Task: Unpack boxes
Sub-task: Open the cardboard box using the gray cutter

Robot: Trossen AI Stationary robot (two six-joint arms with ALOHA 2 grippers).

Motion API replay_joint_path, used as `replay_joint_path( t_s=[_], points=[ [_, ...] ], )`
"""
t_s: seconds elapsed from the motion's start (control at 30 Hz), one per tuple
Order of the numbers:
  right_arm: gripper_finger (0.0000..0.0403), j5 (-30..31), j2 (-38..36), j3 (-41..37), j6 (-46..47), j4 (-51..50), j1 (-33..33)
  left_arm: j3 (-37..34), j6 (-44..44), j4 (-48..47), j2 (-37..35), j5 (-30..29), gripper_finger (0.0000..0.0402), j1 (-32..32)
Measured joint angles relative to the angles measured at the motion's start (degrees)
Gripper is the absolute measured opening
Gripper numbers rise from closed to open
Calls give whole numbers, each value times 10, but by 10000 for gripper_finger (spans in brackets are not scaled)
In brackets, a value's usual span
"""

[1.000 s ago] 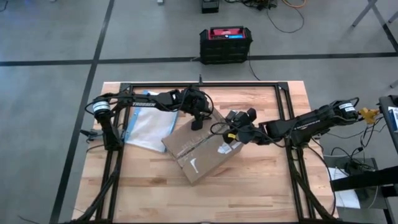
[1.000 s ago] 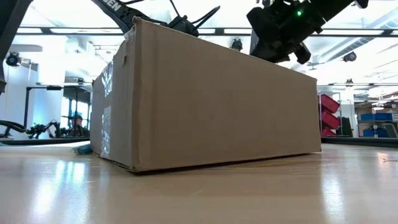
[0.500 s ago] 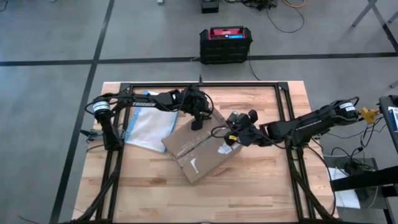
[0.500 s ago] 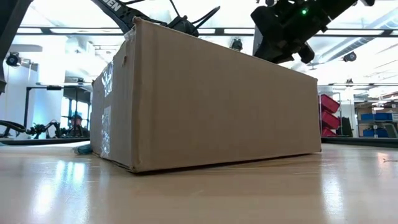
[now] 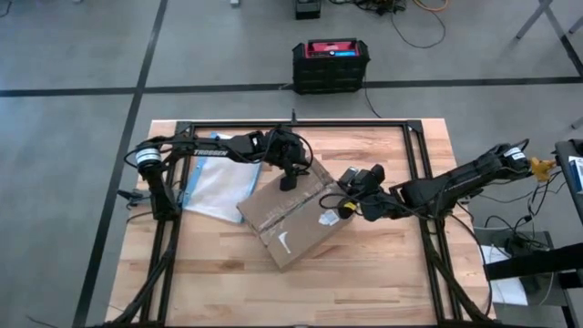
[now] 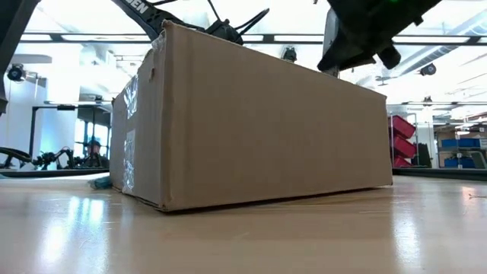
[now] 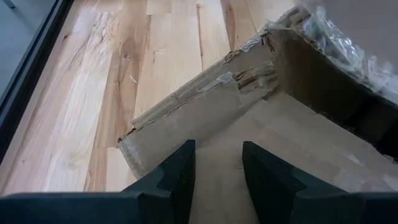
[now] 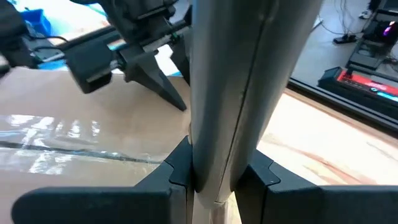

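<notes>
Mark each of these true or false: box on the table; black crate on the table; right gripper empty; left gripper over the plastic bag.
1. The cardboard box stands on the table. True.
2. The black crate sits on the table. False: it is on the floor beyond it.
3. The right gripper is open and empty. False: it is shut on a pale strip.
4. The left gripper is over the plastic bag. False: it is open over a corner of the box.
</notes>
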Motion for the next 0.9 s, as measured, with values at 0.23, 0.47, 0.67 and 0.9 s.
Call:
replay_joint_path(
  t_s=[0.23, 0.47, 0.67, 0.9],
  points=[
    [56, 5, -15, 0, -4, 1, 11, 0, -2, 0, -2, 0, 119, 0],
    [56, 41, -37, 0, -44, 1, 16, -3, -11, -32, -48, -3, 119, -12],
    [56, -24, -50, 0, -47, 0, 21, -3, -12, -125, -91, -2, 118, -46],
    [56, -120, -49, 0, -8, 0, 87, -5, -13, -276, -142, -103, 118, -86]
  ],
)
